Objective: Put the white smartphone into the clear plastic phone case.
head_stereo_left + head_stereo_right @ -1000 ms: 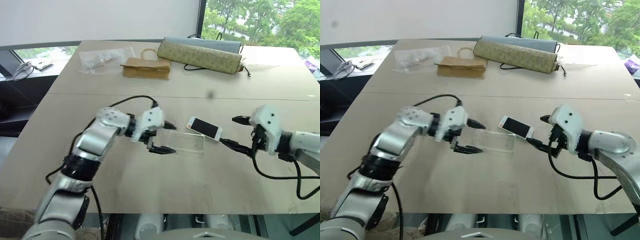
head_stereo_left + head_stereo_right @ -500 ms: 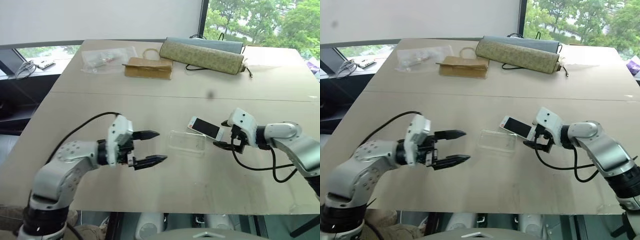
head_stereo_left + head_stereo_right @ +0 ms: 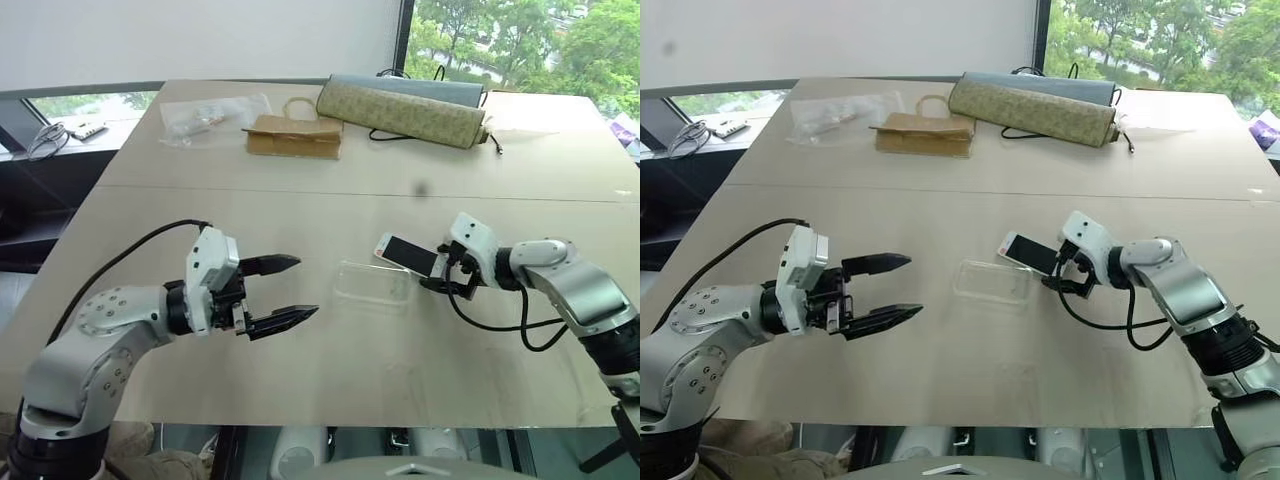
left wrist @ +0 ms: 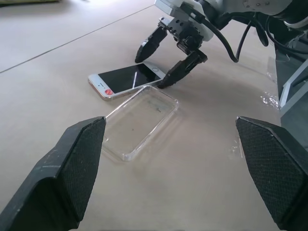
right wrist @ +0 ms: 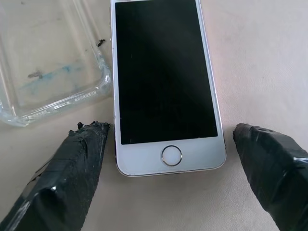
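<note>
The white smartphone [image 3: 409,255], stiff, slick and best pinched across its long edges, lies on the bench [image 3: 330,370] at the clear plastic phone case's [image 3: 373,285] two o'clock, between the spread right tool [image 5: 168,159] fingers, left tool [image 3: 283,291] spread empty.

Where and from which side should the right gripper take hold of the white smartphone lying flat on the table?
Probably across the white smartphone's long edges at its home-button end, from the robot's right. It lies screen-up, that end faces the open right gripper, and the clear plastic phone case crowds the other side.
</note>
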{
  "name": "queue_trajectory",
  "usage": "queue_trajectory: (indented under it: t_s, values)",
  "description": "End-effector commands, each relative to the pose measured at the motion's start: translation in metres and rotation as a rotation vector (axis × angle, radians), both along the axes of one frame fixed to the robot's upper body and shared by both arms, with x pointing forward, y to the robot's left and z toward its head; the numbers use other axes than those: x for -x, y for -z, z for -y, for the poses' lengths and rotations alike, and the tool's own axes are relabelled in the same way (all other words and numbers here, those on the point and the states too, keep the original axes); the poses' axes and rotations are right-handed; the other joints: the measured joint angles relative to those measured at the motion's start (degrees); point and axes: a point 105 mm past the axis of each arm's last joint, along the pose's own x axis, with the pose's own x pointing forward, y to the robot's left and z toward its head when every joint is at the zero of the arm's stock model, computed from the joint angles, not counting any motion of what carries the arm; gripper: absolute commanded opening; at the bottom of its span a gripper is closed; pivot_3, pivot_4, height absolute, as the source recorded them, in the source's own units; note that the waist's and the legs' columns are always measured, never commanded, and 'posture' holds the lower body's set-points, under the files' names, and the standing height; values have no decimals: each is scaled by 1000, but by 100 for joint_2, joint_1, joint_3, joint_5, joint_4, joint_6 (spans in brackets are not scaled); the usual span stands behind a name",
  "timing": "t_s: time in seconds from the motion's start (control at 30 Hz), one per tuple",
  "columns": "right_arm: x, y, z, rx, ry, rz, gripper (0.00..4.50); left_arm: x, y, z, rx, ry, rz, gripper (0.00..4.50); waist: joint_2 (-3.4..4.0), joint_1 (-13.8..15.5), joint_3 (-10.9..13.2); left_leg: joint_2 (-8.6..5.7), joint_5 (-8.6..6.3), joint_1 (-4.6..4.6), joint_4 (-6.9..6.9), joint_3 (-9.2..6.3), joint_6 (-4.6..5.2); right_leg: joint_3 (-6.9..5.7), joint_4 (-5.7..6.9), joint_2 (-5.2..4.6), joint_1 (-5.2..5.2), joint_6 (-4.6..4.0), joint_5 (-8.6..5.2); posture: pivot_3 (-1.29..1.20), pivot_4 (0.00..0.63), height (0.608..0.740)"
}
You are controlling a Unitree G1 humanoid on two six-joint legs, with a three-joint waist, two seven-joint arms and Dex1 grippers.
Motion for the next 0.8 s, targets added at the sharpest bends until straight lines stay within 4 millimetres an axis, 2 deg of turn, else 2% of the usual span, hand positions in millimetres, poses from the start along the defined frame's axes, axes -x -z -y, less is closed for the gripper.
queue_trajectory:
  t_s: [0.03, 0.07, 0.23, 0.37, 0.47, 0.53, 0.63, 0.8]
  values:
    - [-4, 7, 5, 17, 25, -26, 3250, 1, -10, 0, 3, 7, 55, 4500, 0, 1, 0, 0, -1, 2, 0, 1, 2, 1, 0, 0, 2, 0, 0, 0, 150, 740]
    - [-4, 7, 5, 12, 19, -31, 2968, 1, -9, 0, 3, 6, 55, 4500, -3, 2, -2, 0, -1, 7, -1, 1, 2, 1, 0, 0, 6, -1, -1, 0, 150, 740]
    - [-6, 5, 5, 17, -7, -5, 2952, -2, -7, 0, 17, -18, 41, 4500, -4, 1, -3, 0, -3, 29, -6, 7, 4, 7, 0, -2, 22, -1, -1, 0, 150, 740]
    - [-4, -23, -1, -48, -106, 121, 2952, -11, -3, -9, 31, -96, 43, 4500, 0, 4, -1, 0, -3, 39, -17, 14, 4, 14, 0, -5, 25, -1, -1, 0, 150, 740]
    - [12, -52, -16, -144, -227, 186, 2952, -12, 5, -16, 50, -126, 16, 4500, 9, 10, 5, 0, -3, 31, -24, 15, 3, 14, -2, -4, 17, -1, -1, 0, 150, 740]
    - [23, -60, -27, -151, -300, 211, 2952, -8, 13, -19, 42, -124, -22, 4500, 10, -19, 6, 2, -3, 22, -24, 19, 2, 20, -2, -6, 6, -1, -1, 0, 150, 740]
    - [36, -58, -41, -116, -379, 212, 2952, -1, 24, -22, 11, -100, -47, 4500, 10, -14, 6, 6, -3, 17, -25, 14, 0, 12, -7, -19, 3, 0, -1, 0, 150, 740]
    - [45, -38, -50, 20, -437, 159, 2952, 3, 36, -29, -39, -73, -67, 4500, 12, 20, 7, 2, -4, 13, -25, 10, 2, -1, -8, -32, 0, -17, -12, 0, 150, 740]
